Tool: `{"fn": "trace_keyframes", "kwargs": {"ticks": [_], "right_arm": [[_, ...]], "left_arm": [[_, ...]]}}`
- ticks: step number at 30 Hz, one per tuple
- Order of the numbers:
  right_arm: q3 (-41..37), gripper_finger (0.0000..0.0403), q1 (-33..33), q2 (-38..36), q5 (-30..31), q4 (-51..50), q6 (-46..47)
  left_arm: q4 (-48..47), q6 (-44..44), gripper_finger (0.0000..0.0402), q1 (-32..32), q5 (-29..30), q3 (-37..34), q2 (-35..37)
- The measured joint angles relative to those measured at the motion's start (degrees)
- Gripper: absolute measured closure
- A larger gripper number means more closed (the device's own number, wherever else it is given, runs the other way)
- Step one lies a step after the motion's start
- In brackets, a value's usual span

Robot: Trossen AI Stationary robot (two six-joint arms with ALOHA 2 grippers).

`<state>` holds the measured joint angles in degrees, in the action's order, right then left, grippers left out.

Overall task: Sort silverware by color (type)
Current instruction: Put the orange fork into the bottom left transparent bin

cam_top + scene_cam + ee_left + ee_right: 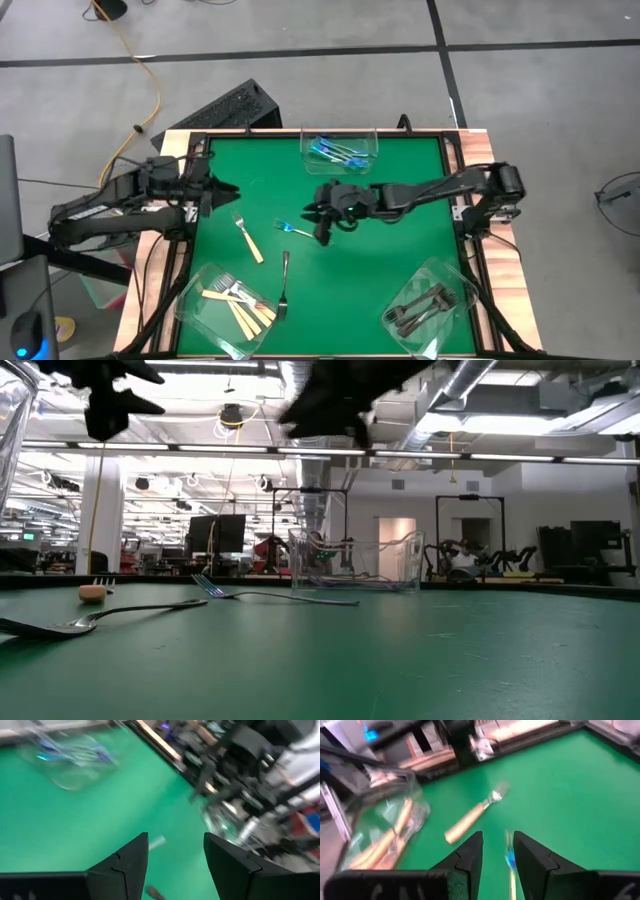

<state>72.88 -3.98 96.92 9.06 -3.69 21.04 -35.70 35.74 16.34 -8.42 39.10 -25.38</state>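
Three forks lie flat on the green table [400,250]: a blue-handled one [293,229], a tan-handled one [248,238] and a dark grey one [284,285]. My right gripper [320,225] hovers open above the table, just right of the blue fork [510,862], which shows beyond the gap between its fingers [497,845]. My left gripper [230,190] is raised over the table's left part, open [175,845] with nothing between its fingers. In the low view both grippers hang high, the left [110,400] and the right [330,405].
Three clear tubs stand on the table: one at the far middle with blue forks [340,150], one at the near left with tan forks [230,305], one at the near right with dark grey forks [430,305]. A wooden rim [485,170] frames the table.
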Motion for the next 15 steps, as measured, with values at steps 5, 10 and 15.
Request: {"fn": "trace_keyframes", "kwargs": {"ticks": [5, 10, 15], "right_arm": [[9.79, 0.0275, -0.51, 10.15, -0.07, 0.58, -1.09], [24.66, 0.0275, -1.71, 20.95, -0.06, -6.19, -1.43], [40.91, 0.0275, -2.65, 31.5, 0.04, -14.29, -1.55]], "left_arm": [[-6.38, -2.51, 0.0226, 0.0, 8.83, 6.1, 0.02], [-12.05, -3.0, 0.0226, 0.01, 13.34, 8.88, -0.05], [-15.88, -1.29, 0.0226, 0.0, 13.64, 9.02, -0.01]]}}
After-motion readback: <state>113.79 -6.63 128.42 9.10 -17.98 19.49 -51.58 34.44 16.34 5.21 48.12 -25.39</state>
